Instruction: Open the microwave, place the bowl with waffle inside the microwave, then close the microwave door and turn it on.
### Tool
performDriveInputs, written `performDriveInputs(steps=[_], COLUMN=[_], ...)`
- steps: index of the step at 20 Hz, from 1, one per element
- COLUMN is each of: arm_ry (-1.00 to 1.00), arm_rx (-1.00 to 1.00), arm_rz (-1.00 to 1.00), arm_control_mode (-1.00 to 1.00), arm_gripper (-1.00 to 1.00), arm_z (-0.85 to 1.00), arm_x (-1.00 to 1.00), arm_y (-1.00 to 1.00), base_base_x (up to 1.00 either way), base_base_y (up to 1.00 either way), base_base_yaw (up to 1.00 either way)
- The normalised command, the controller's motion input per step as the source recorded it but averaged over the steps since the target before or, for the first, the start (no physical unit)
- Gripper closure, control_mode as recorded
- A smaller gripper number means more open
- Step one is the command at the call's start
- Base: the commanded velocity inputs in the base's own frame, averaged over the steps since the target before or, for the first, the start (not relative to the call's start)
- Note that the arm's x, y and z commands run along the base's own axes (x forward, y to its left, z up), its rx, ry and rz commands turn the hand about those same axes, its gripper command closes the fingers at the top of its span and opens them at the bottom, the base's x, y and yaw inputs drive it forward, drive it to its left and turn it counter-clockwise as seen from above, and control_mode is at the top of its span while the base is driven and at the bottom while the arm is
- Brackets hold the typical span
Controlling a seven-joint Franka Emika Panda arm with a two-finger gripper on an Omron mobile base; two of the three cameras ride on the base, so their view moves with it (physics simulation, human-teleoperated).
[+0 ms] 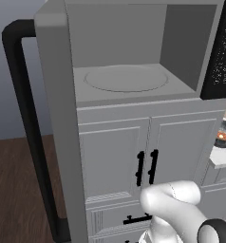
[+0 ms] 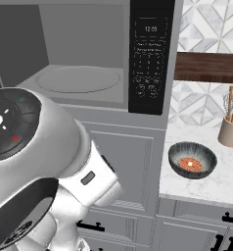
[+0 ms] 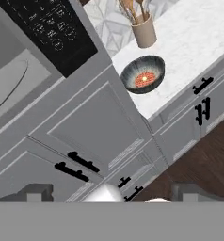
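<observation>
The microwave (image 1: 134, 47) stands open, its grey interior and round turntable (image 1: 126, 78) bare. Its door (image 1: 58, 118) is swung out to the left, the long black handle (image 1: 27, 128) facing outward. The black button panel (image 2: 150, 54) sits at the right. The dark striped bowl (image 2: 192, 160) with a waffle (image 2: 189, 163) rests on the white counter right of the microwave, also visible as the bowl (image 3: 143, 74) in the hand view. My gripper (image 3: 114, 193) is open and holds nothing; it hangs before the cabinets, higher than and left of the bowl.
Grey cabinet doors with short black handles (image 1: 146, 167) stand under the microwave. A beige utensil holder (image 2: 231, 130) stands behind the bowl on the marble counter (image 2: 221, 184). A wooden shelf (image 2: 209, 67) hangs above it. Wood floor (image 1: 15, 190) lies left of the door.
</observation>
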Motion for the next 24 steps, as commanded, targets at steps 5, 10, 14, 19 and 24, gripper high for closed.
performDriveInputs(steps=[5, 10, 14, 19, 24], arm_ry=[0.25, 0.18, 0.08, 0.01, 0.0], arm_rx=[0.13, 0.18, 0.19, 0.16, 0.08], arm_rz=[0.01, 0.0, 0.0, 0.0, -0.05], arm_control_mode=[-1.0, -1.0, -1.0, -1.0, -1.0], arm_gripper=[-1.0, -1.0, -1.0, -1.0, -1.0], arm_z=[-0.67, -0.56, -0.64, -0.88, -0.56], arm_x=[0.7, 0.95, 0.82, 0.41, 0.36], arm_y=[-0.64, -0.51, -0.55, -0.5, -0.27], base_base_x=[0.0, 0.0, 0.0, 0.0, 0.0], base_base_y=[0.0, 0.0, 0.0, 0.0, 0.0], base_base_yaw=[0.0, 0.0, 0.0, 0.0, 0.0])
